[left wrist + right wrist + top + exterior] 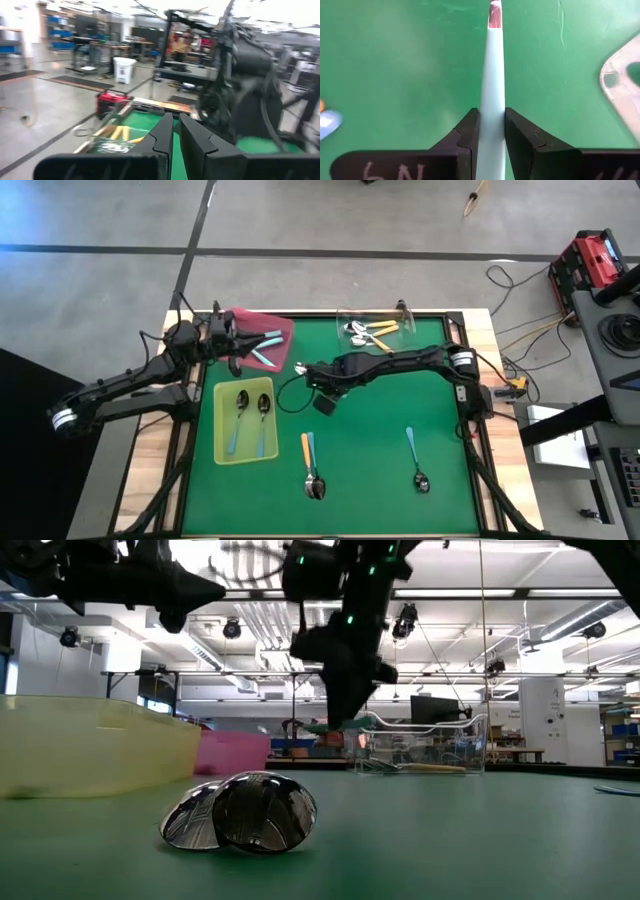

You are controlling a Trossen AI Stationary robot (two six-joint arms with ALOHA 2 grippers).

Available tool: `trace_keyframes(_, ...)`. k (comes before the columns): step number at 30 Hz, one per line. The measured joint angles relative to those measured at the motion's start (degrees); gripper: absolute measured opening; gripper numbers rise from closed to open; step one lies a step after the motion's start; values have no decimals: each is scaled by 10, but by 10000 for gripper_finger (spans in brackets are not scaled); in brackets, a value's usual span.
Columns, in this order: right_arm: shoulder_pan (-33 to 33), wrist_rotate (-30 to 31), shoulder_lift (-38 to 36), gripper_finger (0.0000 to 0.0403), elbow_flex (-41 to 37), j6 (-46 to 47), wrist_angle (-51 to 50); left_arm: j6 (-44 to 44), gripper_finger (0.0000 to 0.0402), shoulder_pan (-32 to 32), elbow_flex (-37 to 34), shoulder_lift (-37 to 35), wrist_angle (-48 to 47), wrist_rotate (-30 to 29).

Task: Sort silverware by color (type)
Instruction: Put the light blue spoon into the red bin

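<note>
- Right gripper (491,127) clamped on the slim handle of a light blue spoon (493,75), lifted above the green mat (380,420); handle runs straight out between the fingers (467,132).
- Grip looks centred. Judgement: carry level and slow so the spoon does not swing or slip.
- Where it should go: pink tray already holds pieces with handles like this one, so likely there, just beside the arm's reach. Lower in before letting go.
- Still loose on the mat: an orange and teal pair (311,465), one teal spoon (415,457).
- Farther back: pink tray (283,330) with teal handles, clear tray (345,315) with orange ones.
- Left gripper (172,132) closed and empty, raised at the pink tray.
</note>
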Motion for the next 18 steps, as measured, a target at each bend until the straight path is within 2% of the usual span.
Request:
trace_keyframes(5,14,0,-32,60,1,-41,-31,1,13,-17,0,26,30,52)
trace_keyframes(12,24,1,-51,60,1,-42,-68,42,30,-94,0,98,96,52)
trace_keyframes(18,26,0,-51,60,-1,-42,-77,85,69,-141,32,163,98,41)
